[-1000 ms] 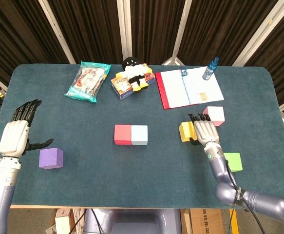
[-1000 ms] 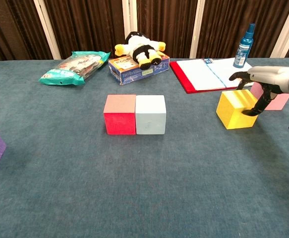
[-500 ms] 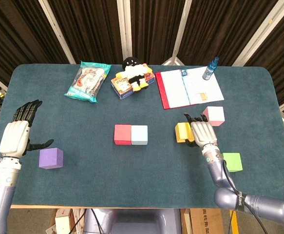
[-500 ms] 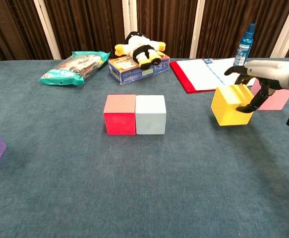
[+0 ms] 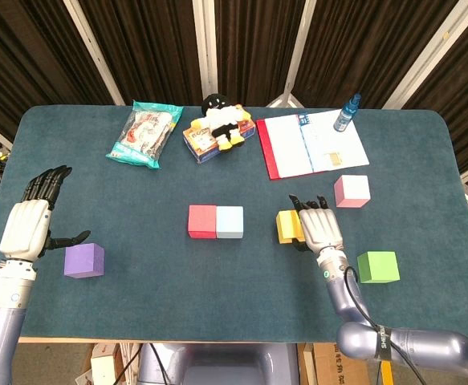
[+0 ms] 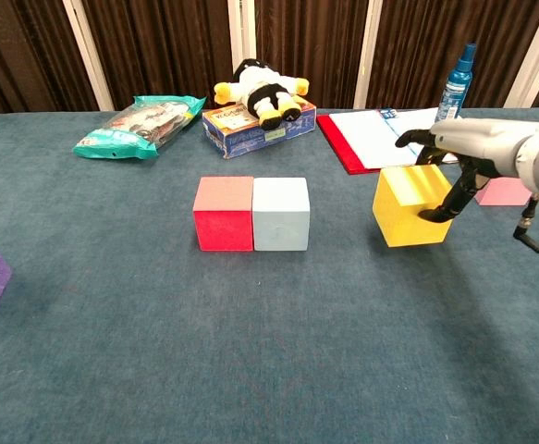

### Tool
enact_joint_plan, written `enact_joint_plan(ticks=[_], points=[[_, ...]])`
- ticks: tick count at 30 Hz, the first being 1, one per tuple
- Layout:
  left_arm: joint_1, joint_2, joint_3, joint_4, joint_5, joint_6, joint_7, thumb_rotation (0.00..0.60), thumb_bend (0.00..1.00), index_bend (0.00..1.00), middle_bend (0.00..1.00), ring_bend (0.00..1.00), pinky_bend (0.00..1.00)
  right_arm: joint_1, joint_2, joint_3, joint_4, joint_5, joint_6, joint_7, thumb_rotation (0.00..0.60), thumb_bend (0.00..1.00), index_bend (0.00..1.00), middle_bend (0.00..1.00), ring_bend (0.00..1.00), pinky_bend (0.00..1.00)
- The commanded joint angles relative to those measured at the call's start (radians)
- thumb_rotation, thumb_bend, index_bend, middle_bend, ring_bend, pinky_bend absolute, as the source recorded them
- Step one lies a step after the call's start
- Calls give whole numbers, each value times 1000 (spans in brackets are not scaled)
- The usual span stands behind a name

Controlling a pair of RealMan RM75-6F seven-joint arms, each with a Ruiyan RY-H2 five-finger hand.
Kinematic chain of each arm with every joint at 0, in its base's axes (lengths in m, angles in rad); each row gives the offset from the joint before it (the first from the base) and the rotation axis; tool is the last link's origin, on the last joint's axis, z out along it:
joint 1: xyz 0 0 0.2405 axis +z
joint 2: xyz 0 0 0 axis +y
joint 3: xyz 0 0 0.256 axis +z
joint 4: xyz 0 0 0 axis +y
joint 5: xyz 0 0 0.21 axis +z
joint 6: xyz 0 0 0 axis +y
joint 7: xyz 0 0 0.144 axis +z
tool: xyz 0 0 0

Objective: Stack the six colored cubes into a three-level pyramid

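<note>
Right hand [image 6: 459,162] grips the yellow cube [image 6: 410,205] from above and its right side, right of frame centre. The decisive relation: the light blue cube [image 6: 280,214], touching the red cube [image 6: 224,214] at centre, lies directly left of the yellow cube, with bare desk [image 6: 251,351] between and nothing in the way. Left hand [image 5: 26,224], fingers spread and empty, hovers at the left edge high above the table, left of the purple cube [image 5: 84,260]. Pink cube [image 5: 352,191] and green cube [image 5: 377,266] wait right of the held cube.
</note>
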Motion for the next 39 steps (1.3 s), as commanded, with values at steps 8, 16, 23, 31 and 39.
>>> enact_joint_plan(ticks=[8,16,23,31,39], points=[[-1,9,-8,2,-18,-10,-19,600,48,0,38,0,0,56,-106,60,11,86,91,-69,600,341,0,379,186,0],[-3,13,-12,2,-30,-19,-30,600,48,0,38,0,0,77,-148,78,39,122,105,-97,600,340,0,379,186,0],[-2,17,-15,1,-35,-20,-38,600,48,0,38,0,0,90,-172,84,57,129,107,-112,600,341,0,379,186,0],[-4,23,-17,2,-42,-31,-52,600,48,0,38,0,0,110,-203,96,79,134,121,-138,600,340,0,379,186,0],[-3,29,-20,0,-45,-34,-63,600,48,0,38,0,0,127,-230,109,109,148,122,-160,600,340,0,379,186,0]])
